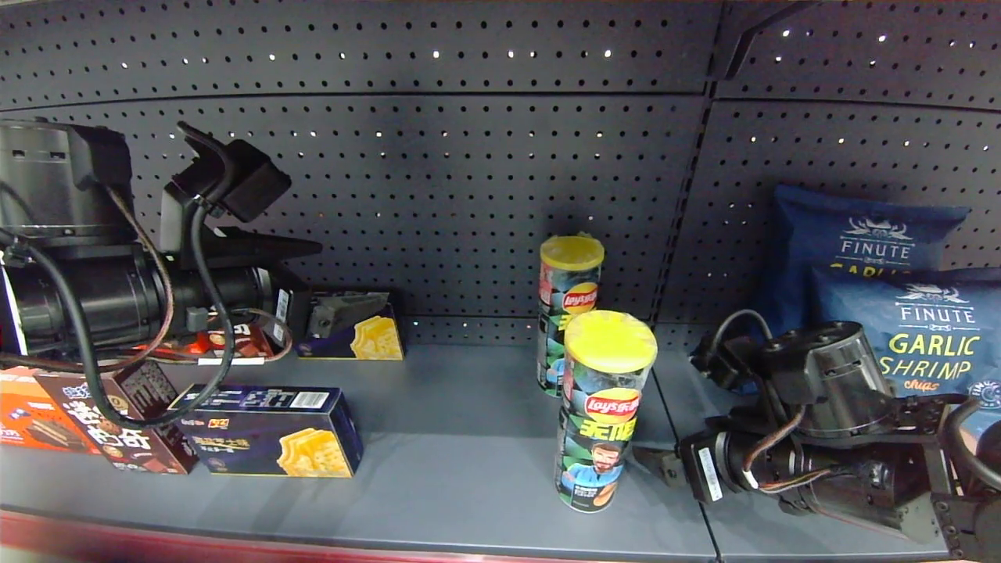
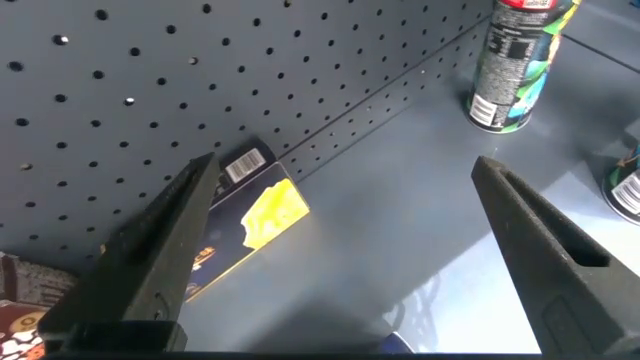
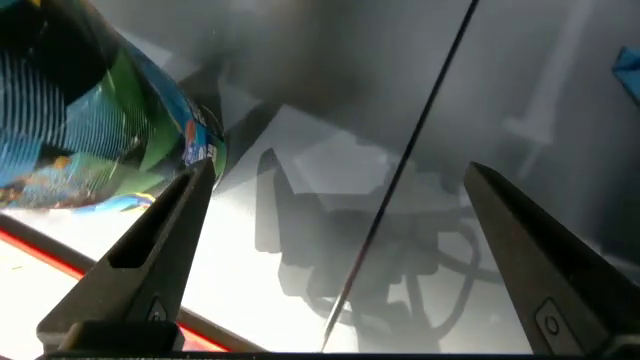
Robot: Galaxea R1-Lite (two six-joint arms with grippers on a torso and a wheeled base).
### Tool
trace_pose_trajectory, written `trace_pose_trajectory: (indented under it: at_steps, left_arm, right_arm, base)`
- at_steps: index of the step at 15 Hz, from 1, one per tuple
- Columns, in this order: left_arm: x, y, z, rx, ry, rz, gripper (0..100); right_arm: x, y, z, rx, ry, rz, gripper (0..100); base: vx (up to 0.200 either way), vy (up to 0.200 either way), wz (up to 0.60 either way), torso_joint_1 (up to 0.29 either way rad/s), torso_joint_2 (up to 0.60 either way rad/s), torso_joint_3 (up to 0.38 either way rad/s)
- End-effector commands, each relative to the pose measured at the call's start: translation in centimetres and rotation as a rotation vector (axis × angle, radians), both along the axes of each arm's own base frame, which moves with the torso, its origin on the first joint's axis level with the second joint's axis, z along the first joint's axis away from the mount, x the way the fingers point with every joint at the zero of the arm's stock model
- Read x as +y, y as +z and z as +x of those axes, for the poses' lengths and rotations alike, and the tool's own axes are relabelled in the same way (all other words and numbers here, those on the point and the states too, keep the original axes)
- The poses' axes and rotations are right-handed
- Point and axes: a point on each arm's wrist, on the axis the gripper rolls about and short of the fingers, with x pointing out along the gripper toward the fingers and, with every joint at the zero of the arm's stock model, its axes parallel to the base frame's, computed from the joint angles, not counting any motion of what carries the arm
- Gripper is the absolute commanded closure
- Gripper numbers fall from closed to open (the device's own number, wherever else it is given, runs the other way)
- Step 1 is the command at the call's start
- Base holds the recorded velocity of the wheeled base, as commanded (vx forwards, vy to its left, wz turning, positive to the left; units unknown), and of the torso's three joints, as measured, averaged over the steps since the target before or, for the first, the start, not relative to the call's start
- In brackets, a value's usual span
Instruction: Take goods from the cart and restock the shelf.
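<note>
- Left end effector (image 2: 340, 170) — fingers spread wide, holding nothing, near the blue box (image 1: 375, 340) at the back of the shelf (image 1: 469, 438).
- Right end effector (image 3: 338, 175) — spread too, empty, just beside the front can (image 1: 604, 410).
- A second can (image 1: 569, 309) stands upright behind it.

We see white and yellow lettering on the two blue snack bags (image 1: 923, 344), a red oval logo on both yellow-lidded tubes (image 1: 604, 414), and a white barcode label on the dark blue cardboard box (image 1: 274, 430).
</note>
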Motion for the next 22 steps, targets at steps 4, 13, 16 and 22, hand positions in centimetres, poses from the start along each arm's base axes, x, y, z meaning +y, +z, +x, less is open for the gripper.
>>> trace_pose_trajectory:
  at_steps: [4, 13, 16, 22]
  left_arm:
    - [0.0, 0.0, 0.0, -0.001, 0.002, 0.000, 0]
    - [-0.1, -0.5, 0.1, 0.016, -0.002, 0.004, 0]
    - [0.0, -0.9, -0.1, 0.029, -0.002, 0.006, 0]
    - [0.0, -0.9, -0.1, 0.029, 0.001, 0.007, 0]
  right_arm:
    - [0.8, -0.4, 0.7, 0.003, 0.009, -0.002, 0]
    - [1.7, -0.6, 1.0, 0.006, 0.029, 0.000, 0]
    - [2.3, -0.6, 1.0, 0.003, 0.043, 0.001, 0]
    - [2.4, -0.6, 0.9, 0.001, 0.049, -0.001, 0]
  base:
    - [0.000, 0.000, 0.00, 0.000, 0.00, 0.000]
    - [0.000, 0.000, 0.00, 0.000, 0.00, 0.000]
    - [0.000, 0.000, 0.00, 0.000, 0.00, 0.000]
    - [0.000, 0.000, 0.00, 0.000, 0.00, 0.000]
